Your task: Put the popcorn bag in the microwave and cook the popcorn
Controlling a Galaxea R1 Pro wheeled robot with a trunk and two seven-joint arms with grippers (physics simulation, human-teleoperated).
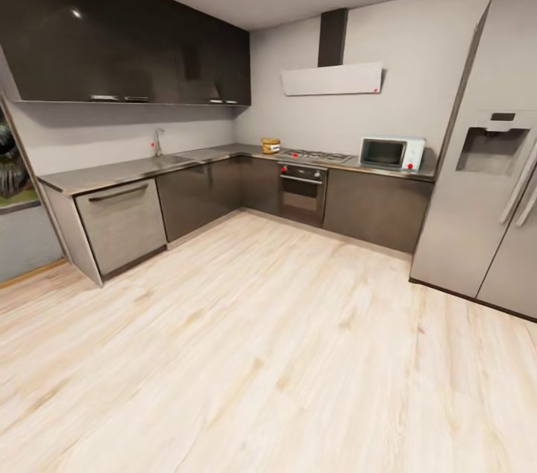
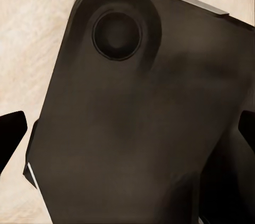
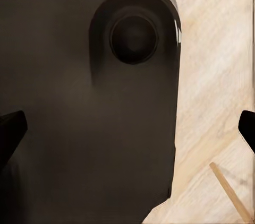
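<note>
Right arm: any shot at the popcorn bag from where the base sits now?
Probably not. The popcorn bag sits on the countertop beside the hob, across a wide stretch of floor; the base likely has to drive closer first.

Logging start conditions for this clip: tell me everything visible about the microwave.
The microwave is a small pale mint-blue box with a dark glass door framed in black, shut, and a white control panel with a red dot at its right. It stands upright on the countertop, between the gas hob and the fridge. Nothing else touches it.
</note>
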